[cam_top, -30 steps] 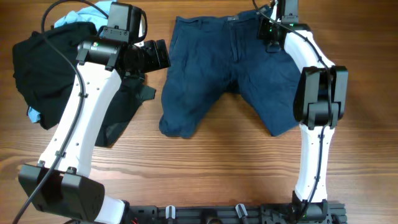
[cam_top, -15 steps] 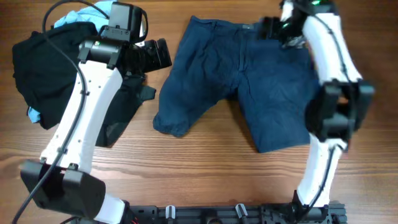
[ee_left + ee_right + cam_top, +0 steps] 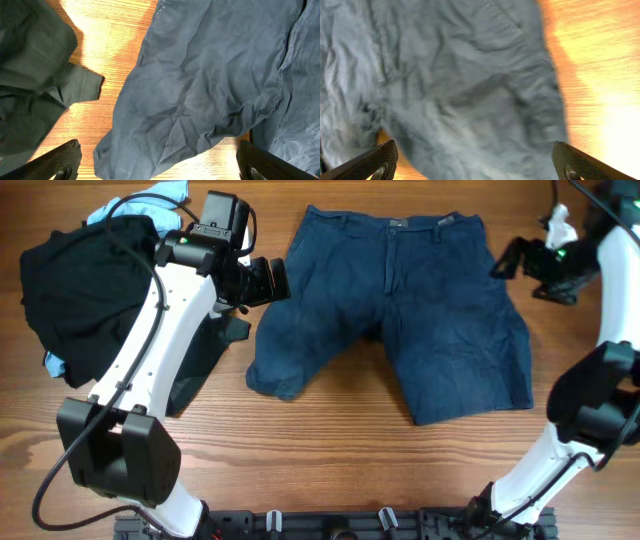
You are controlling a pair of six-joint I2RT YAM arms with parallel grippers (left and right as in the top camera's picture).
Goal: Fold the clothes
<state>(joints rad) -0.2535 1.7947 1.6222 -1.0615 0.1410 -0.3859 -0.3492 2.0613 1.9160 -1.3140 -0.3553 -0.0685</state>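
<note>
Dark blue shorts lie spread flat mid-table, waistband at the far side, both legs pointing toward the near edge. My left gripper hovers open just off the shorts' left side. In the left wrist view its gripper has the left leg of the shorts below it, with nothing between the fingers. My right gripper hangs open beside the right end of the waistband. The right wrist view shows its gripper wide apart above the wrinkled shorts, holding nothing.
A heap of black clothes fills the far left, with a light blue garment sticking out behind it. A dark garment lies under my left arm, seen too as the dark garment beside bare wood.
My right gripper opened, let go of the waistband and swung out to the right. The shorts shifted right and now lie flatter. My left gripper edged right toward the shorts.
</note>
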